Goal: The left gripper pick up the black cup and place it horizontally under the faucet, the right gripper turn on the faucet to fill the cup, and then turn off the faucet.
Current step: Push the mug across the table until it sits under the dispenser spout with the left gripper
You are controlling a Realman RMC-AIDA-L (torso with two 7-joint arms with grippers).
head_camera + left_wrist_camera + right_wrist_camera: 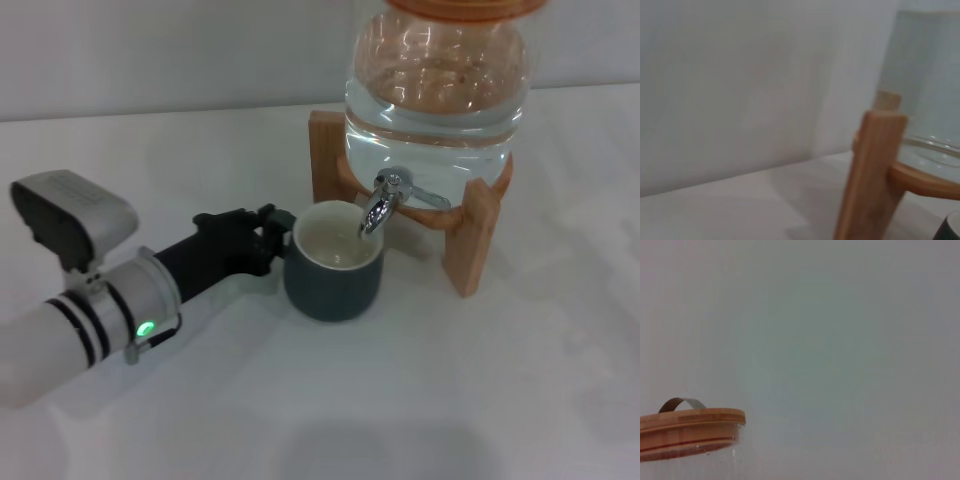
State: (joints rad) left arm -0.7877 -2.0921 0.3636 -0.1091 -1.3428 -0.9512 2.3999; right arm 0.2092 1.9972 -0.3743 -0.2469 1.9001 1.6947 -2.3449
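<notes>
Left gripper (268,236), fingers clamped on the handle side of the black cup (333,262), cup upright on the table directly beneath the faucet (385,198) spout; right gripper out of view

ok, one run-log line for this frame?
left gripper: at black cup handle | cup: upright on table under faucet | right gripper: out of head view | water flow: cannot tell

Water jar (435,85) in wooden stand (470,235) near the table's (500,400) far edge; faucet (385,200) at its front, above the black cup (333,272); left gripper (270,238) left of cup.
</notes>
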